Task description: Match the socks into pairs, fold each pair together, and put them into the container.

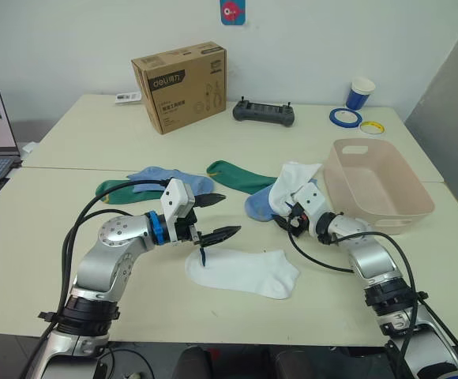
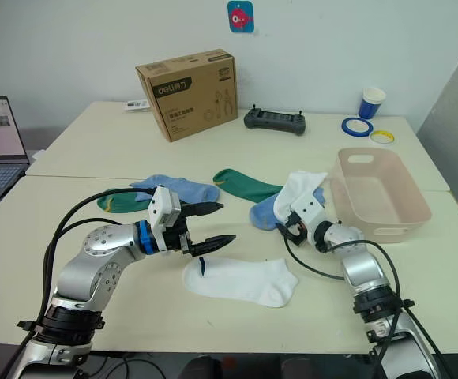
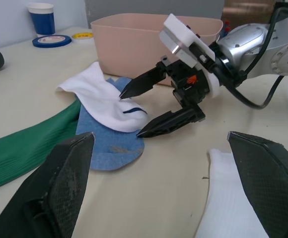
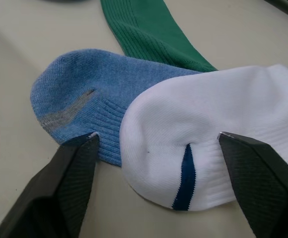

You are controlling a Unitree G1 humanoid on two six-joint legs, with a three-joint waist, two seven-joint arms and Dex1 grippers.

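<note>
White sock [image 1: 245,273] (toe partly hidden) lies below left gripper [image 1: 219,216], jaws apart.

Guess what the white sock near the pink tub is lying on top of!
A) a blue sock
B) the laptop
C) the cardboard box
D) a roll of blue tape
A: the white sock lies partly over a light blue sock, with the right gripper open beside them, near the pink container.
</note>
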